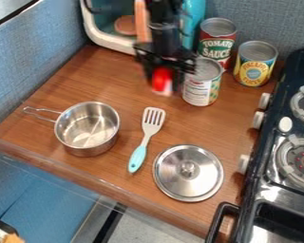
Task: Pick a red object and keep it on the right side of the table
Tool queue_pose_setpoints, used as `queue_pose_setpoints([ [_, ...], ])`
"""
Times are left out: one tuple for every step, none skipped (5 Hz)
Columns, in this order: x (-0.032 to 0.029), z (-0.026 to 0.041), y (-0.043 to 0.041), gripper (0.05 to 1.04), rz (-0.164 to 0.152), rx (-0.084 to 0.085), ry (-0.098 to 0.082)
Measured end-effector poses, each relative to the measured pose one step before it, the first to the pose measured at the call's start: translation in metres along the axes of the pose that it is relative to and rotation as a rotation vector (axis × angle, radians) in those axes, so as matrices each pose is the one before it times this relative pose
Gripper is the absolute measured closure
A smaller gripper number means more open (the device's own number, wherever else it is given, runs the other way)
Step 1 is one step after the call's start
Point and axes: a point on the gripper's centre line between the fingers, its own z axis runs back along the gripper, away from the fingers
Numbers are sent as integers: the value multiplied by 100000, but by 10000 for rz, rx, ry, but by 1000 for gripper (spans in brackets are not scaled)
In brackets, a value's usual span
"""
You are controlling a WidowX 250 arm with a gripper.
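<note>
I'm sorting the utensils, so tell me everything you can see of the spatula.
The spatula has a pale, slotted head, a pale neck and a turquoise handle, all plastic-looking. It lies flat on the brown counter, touching nothing else, between the pot and the lid, head toward the back.

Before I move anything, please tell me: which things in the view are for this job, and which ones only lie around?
For the job:
- red object, held up in the gripper
- table, its right side

Only lying around:
- steel pot
- lid
- spatula
- three cans
</note>
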Motion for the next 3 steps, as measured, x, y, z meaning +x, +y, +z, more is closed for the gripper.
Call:
queue_pose_setpoints([
  [-783,-500,-2958,501,-10,183,194],
  [-332,-207,-2970,501,-163,-93,28],
  [-191,-2312,-1298,501,48,-44,492],
])
